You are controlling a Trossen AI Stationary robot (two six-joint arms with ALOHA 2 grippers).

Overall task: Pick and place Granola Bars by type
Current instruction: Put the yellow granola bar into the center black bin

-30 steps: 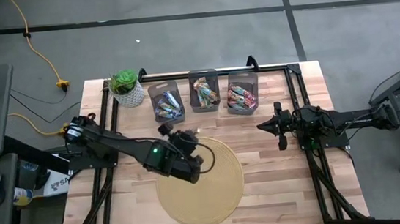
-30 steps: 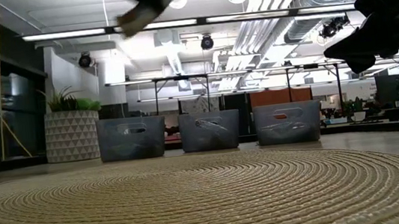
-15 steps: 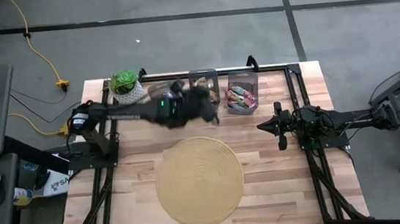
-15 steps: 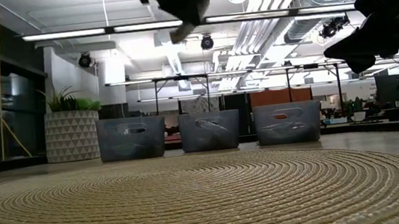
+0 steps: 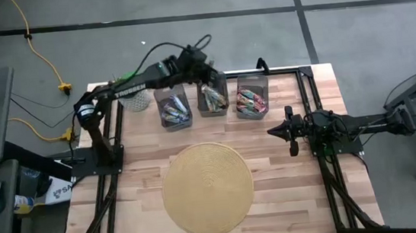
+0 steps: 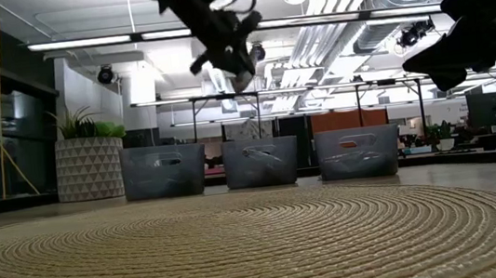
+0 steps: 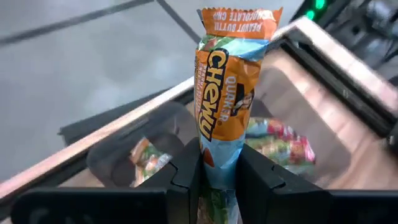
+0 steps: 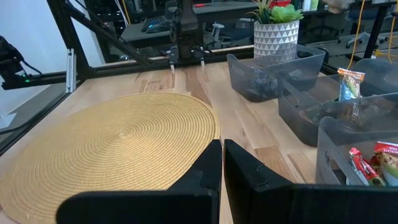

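My left gripper (image 5: 209,80) hangs over the middle bin (image 5: 212,97) at the table's far edge, shut on an orange and blue granola bar (image 7: 219,93). In the low view the left gripper (image 6: 232,64) is high above the row of bins. Three clear grey bins stand side by side, and the left bin (image 5: 174,108) and right bin (image 5: 252,97) also hold bars. My right gripper (image 5: 283,131) waits shut above the table's right side, and its fingers (image 8: 222,155) point across the woven mat (image 8: 118,137). My left gripper pinches the granola bar between its two fingers (image 7: 189,168) at the bar's blue lower end (image 7: 217,163). The fingers slant downward from the table's left and lie along the bar. The bar is lifted clear and sticks out past the fingertips, its crimped end (image 7: 239,15) farthest away.
A round woven mat (image 5: 207,188) lies bare in the middle of the table. A potted plant (image 5: 134,93) in a white pot stands left of the bins. Black frame rails (image 5: 310,103) run along the table's sides and far edge.
My left gripper has carried the bar from above the mat's left part toward the far edge and a little to the right, and now it hangs over the middle bin. It has stayed shut on the bar throughout.
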